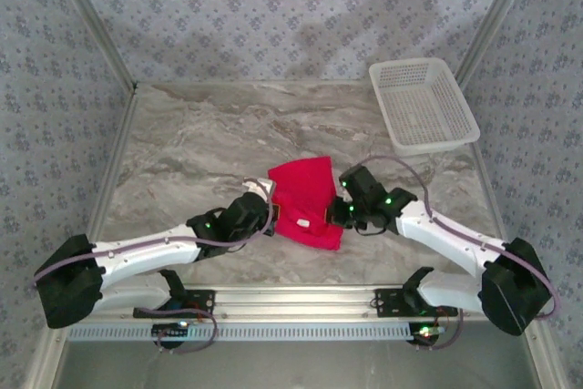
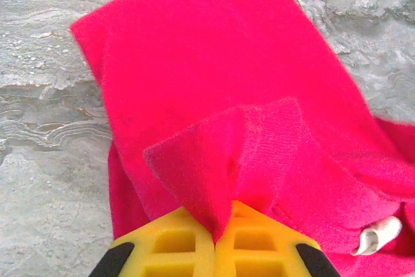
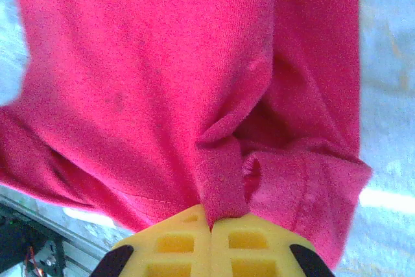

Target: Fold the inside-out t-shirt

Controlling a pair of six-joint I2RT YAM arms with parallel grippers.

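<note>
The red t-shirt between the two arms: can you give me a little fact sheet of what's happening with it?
garment: red t-shirt, lying bunched on the marble table
left end effector: shut on a fold at the shirt's left side
right end effector: shut on a fold at its right side
neck tag: white, near the left end effector
basket: white mesh, far right corner, apart from the shirt

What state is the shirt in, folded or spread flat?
Partly folded: the shirt is a small layered bundle, edges pinched in the left hand and right hand.
</note>
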